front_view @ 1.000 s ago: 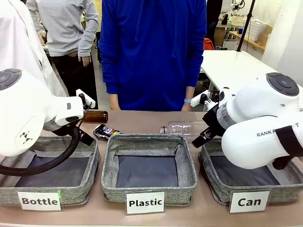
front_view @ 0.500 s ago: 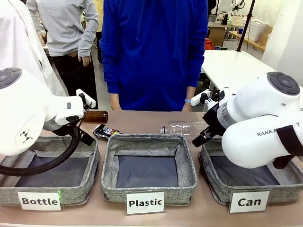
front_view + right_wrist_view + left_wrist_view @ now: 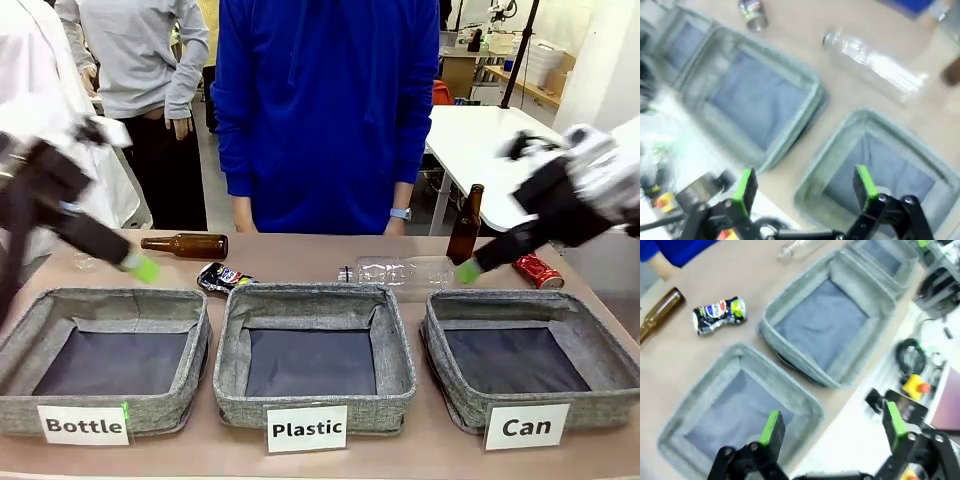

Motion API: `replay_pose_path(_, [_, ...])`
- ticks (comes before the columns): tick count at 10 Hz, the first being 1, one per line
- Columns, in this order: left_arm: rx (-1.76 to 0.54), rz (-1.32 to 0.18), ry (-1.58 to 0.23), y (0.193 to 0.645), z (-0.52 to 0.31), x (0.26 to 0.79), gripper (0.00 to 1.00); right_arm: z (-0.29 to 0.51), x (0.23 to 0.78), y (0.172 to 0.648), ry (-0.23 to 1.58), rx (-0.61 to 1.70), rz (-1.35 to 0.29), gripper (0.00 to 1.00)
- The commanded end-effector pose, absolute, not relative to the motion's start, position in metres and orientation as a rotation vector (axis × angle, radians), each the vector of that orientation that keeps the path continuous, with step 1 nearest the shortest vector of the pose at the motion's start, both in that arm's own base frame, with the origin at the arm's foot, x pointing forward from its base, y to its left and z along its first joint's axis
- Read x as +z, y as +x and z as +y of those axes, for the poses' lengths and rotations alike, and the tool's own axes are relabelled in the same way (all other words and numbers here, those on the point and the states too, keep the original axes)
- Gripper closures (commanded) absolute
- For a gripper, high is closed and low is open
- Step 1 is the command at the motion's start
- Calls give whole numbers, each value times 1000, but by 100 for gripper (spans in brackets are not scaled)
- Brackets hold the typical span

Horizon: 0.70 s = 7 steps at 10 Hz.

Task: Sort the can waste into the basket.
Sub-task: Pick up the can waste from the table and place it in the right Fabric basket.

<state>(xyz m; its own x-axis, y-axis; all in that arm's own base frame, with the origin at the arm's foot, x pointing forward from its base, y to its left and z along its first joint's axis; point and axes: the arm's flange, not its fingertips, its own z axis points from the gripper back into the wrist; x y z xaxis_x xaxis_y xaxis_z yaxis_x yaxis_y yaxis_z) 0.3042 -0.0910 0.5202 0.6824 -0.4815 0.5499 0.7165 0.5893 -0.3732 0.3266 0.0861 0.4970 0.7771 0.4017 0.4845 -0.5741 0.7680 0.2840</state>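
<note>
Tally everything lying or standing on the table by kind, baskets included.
Crushed drink cans: 2 (flattened black printed can, red can)
Brown glass bottles: 2 (lying bottle, upright bottle)
Clear plastic bottles: 2
Grey fabric baskets: 3 (Bottle basket, Plastic basket, Can basket)
Total: 9

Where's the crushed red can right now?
Front view: crushed red can lies far right, behind the grey fabric Can basket, right of the upright brown glass bottle.

Left gripper point(image 3: 833, 425) & right gripper point(image 3: 805, 186): blk bodies, bright green pads point(image 3: 772, 426). Right arm point(image 3: 605, 165) white, blurred. Person point(image 3: 320, 110): blue long-sleeve top, light-blue wristband point(image 3: 398, 213).
</note>
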Motion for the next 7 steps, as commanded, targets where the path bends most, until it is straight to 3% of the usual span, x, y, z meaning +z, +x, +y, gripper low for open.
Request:
replay_pose_path(1, [-656,-428,-737,286,-13,527,0,-3,540,298,584,274,-338,0])
replay_pose_path(2, [-617,-461,-663,280,33,528,0,-53,549,279,687,201,-366,0])
replay_pose_path(3, [-488,-509,-699,275,84,528,0,-105,550,265,784,84,-400,0])
replay_pose_path(7, [-98,-795,-1184,243,215,476,0,-241,494,240,1117,-247,-488,0])
